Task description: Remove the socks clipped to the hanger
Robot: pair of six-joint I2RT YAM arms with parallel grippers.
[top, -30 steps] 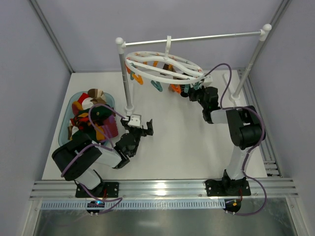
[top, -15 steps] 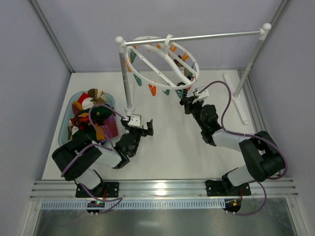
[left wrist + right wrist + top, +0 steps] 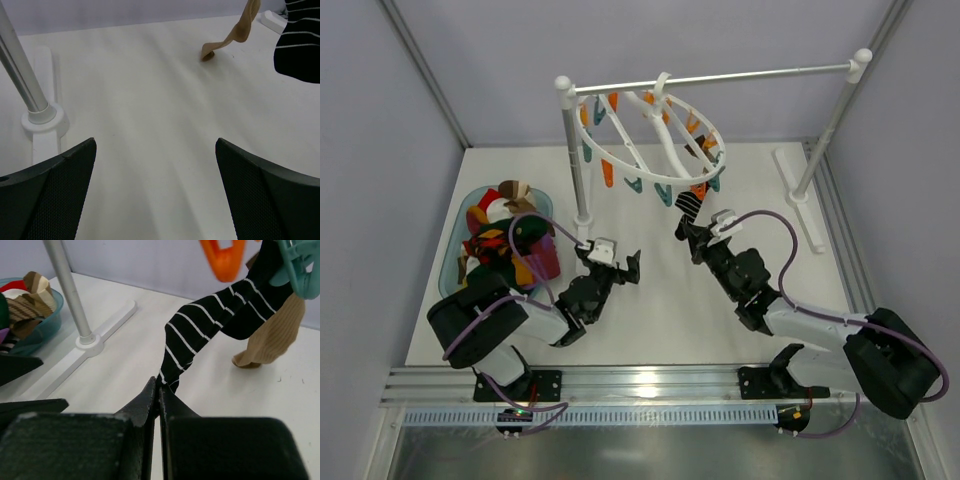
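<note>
The right fingers [image 3: 147,402] are pinched shut on the lower end of the black-and-white striped fabric sock [image 3: 200,335] — its length slanting up and away to a teal plastic clip [image 3: 300,270] on the round white plastic hanger [image 3: 670,152] — while the left fingers [image 3: 65,170], spread empty, sit farther off.

Black-white striped sock [image 3: 199,336], tan sock [image 3: 275,335], orange clip [image 3: 223,268], teal clip [image 3: 305,279].

The white table [image 3: 660,290] carries a teal tub [image 3: 453,245] of socks [image 3: 505,235] at its left side. The drying rack [image 3: 720,77] stands on it by two white feet, one foot [image 3: 584,222] just beside the tub, the other foot [image 3: 799,195] near the right edge.
</note>
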